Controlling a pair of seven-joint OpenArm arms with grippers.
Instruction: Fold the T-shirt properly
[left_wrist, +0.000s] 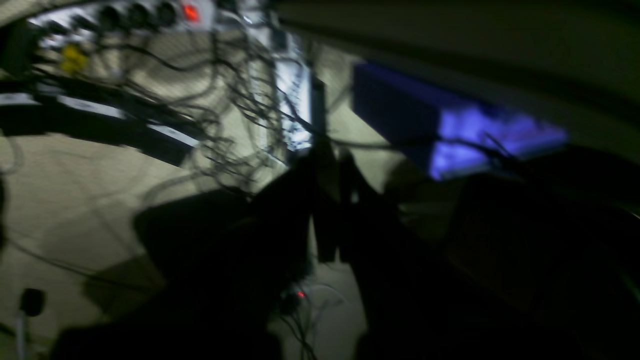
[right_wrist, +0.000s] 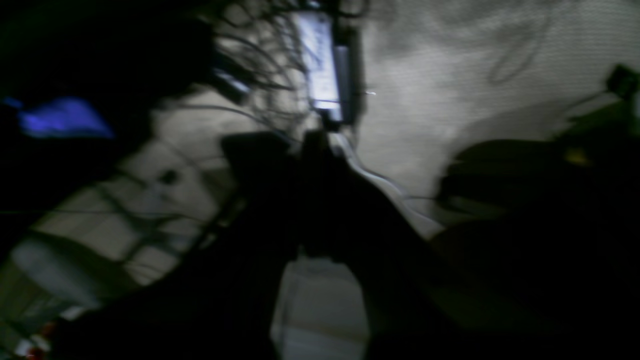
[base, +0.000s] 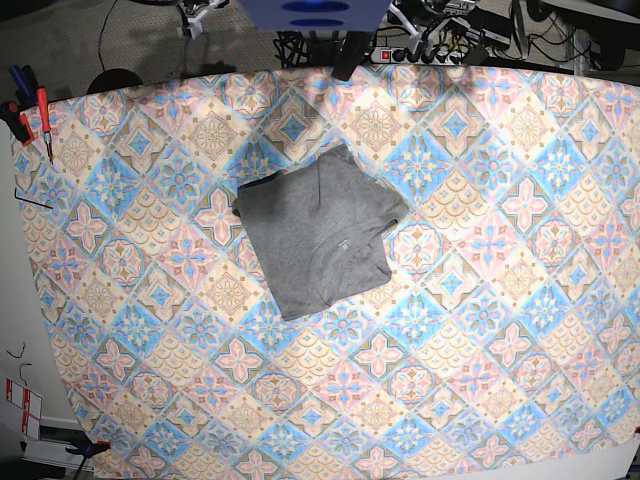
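— Grey heather cotton, that short-sleeved T-shirt (base: 318, 232): it lies as a compact, slightly tilted, uneven bundle a little up and left of the middle of the worktop, the dark neckline trim just showing on top.

— So the folding is finished?

— I'd say not yet; it's still uneven. Neither arm is over the cloth in the overhead view. Both wrist views are dark and smeared, pointing at pale floor and a tangle of black cables (left_wrist: 215, 100). The left gripper (left_wrist: 330, 210) and the right gripper (right_wrist: 312, 200) show only as black silhouettes, jaws clenched together, nothing between them.

— What next, then?

— Perhaps squaring that ragged upper-right corner and evening out the rest.

— And the surface?

— Diamond-patterned tablecloth (base: 480, 300) in blue, pink and cream, lying flat across the whole worktop. Red-handled tools (base: 40, 115) sit at the far left edge, a blue housing (base: 315, 12) with power strips along the top.
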